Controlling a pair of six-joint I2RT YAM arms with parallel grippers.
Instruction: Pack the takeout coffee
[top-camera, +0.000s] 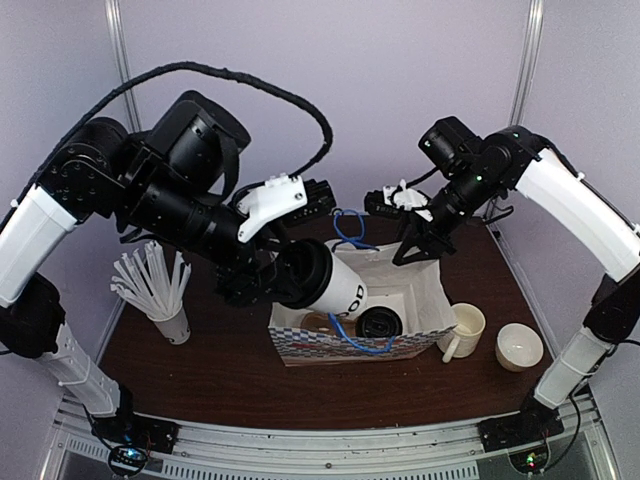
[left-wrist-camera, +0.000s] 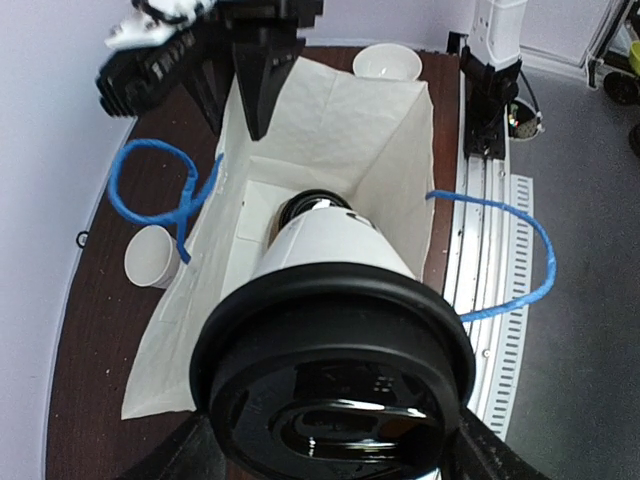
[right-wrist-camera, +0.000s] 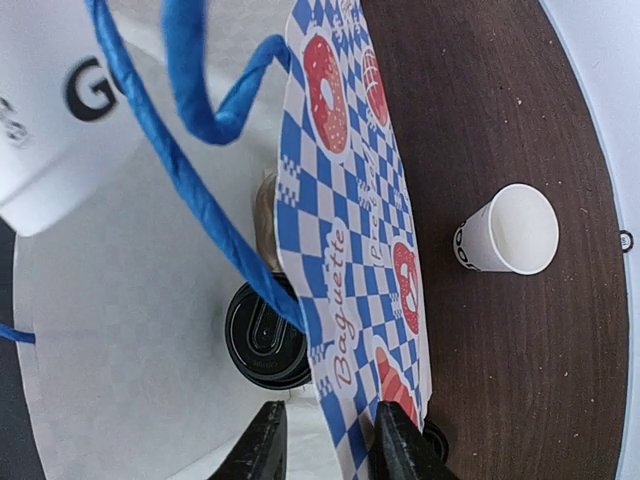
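My left gripper (top-camera: 300, 275) is shut on the black lid of a white takeout cup (top-camera: 340, 285) with dark lettering. It holds the cup tilted, bottom first, over the mouth of the blue-checked paper bag (top-camera: 340, 348). In the left wrist view the lid (left-wrist-camera: 335, 400) fills the bottom of the frame. A second lidded cup (top-camera: 378, 322) stands inside the bag and also shows in the right wrist view (right-wrist-camera: 262, 335). My right gripper (top-camera: 408, 250) is at the bag's far rim. In the right wrist view its fingers (right-wrist-camera: 328, 440) stand on either side of the bag wall (right-wrist-camera: 350, 230) with a gap.
A white cup of straws (top-camera: 160, 290) stands at the left. A cream mug (top-camera: 465, 330) and a white bowl (top-camera: 520, 345) stand right of the bag. An open paper cup (right-wrist-camera: 510, 230) stands behind the bag. Blue handles (left-wrist-camera: 160, 190) loop outward from the bag's rim.
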